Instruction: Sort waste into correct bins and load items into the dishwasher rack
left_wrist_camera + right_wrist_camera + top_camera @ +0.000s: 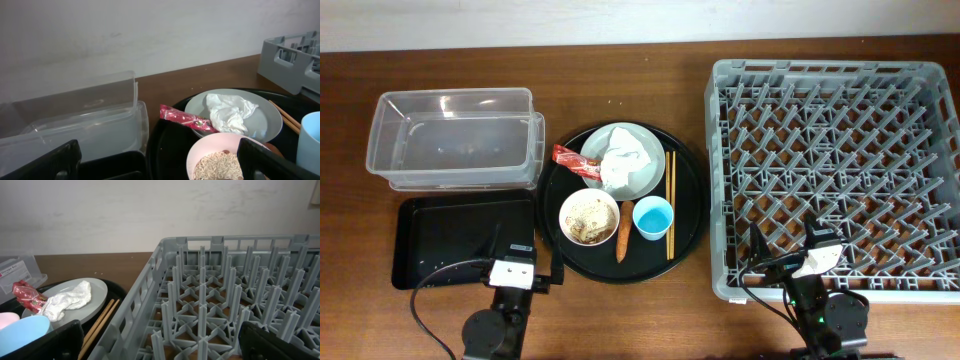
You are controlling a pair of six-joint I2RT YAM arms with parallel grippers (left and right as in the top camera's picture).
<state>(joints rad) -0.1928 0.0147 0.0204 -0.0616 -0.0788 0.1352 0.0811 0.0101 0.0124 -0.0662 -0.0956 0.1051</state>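
A round black tray holds a grey-green plate [650, 178] with a crumpled white napkin [625, 165] on it, a red wrapper [572, 161], a whitish bowl [588, 217] of beige rice scraps, an orange carrot piece [625, 228], a light-blue cup [653, 217] and wooden chopsticks [669, 205]. The clear tub [455, 138] and black rectangular tray [460, 240] lie at the left. The grey dishwasher rack [835, 170] is at the right. My left gripper [160, 167] is open near the bowl [217, 160]. My right gripper [160, 345] is open over the rack's near left corner.
The round black tray [692, 225] sits between the bins and the rack. The wooden table [620, 70] shows behind them. A white wall stands at the back in both wrist views.
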